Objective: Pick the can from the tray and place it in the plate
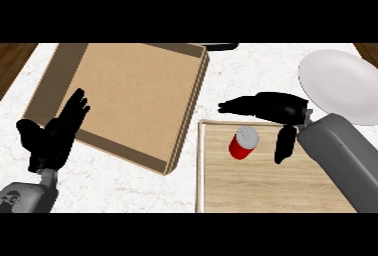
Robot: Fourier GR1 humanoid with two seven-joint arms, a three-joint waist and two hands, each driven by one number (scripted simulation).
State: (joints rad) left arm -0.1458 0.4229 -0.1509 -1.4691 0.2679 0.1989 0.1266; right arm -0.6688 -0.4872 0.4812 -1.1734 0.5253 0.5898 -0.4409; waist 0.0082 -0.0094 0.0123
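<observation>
The red can [244, 143] stands on the light wooden tray [258, 192], near the tray's far left corner. The right hand [269, 107] hovers just beyond the can with fingers spread and thumb hanging down beside it, holding nothing. The white plate [341, 85] lies to the tray's far right. The left hand [52, 132] rests open, fingers up, over the brown cardboard box [125, 95] left of the tray.

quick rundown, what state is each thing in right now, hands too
red can with silver top: standing on the tray, not held
light wooden tray: on the counter, holding the can
white round plate: nothing on it
large brown cardboard box: open, shows nothing inside
right hand: open, above the can
left hand: open, resting, fingers up
</observation>
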